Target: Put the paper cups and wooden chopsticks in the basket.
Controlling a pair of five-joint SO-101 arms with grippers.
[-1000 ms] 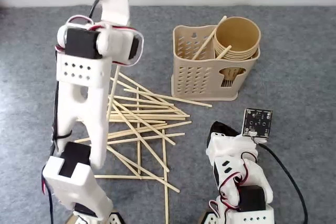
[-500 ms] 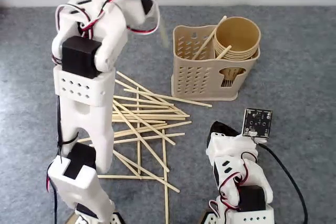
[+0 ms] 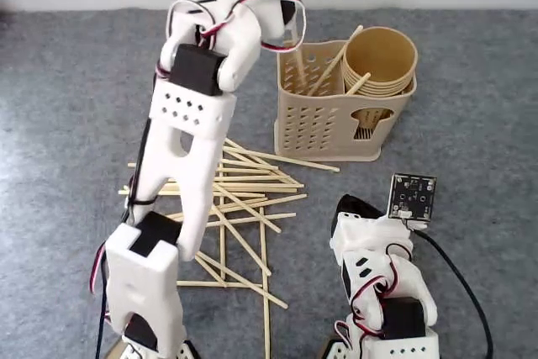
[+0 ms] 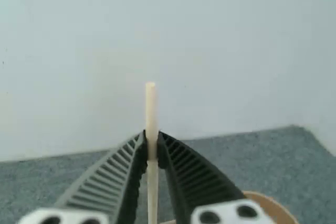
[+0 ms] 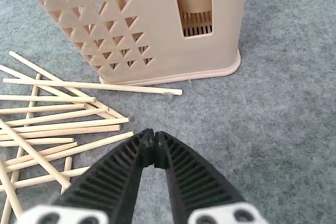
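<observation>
Delivering one chopstick [image 4: 150, 108]: pinched tight in the closed left gripper [image 4: 151, 141], hanging upright over the basket [image 3: 324, 128], above the compartment beside the paper cups [image 3: 380, 56]. Next, probably: lower straight in, release, then back for the loose chopsticks [image 3: 239, 191] beside the basket

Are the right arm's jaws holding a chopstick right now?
No, the right arm's jaws are shut on nothing, and the loose chopsticks lie on the grey mat ahead of them.
</observation>
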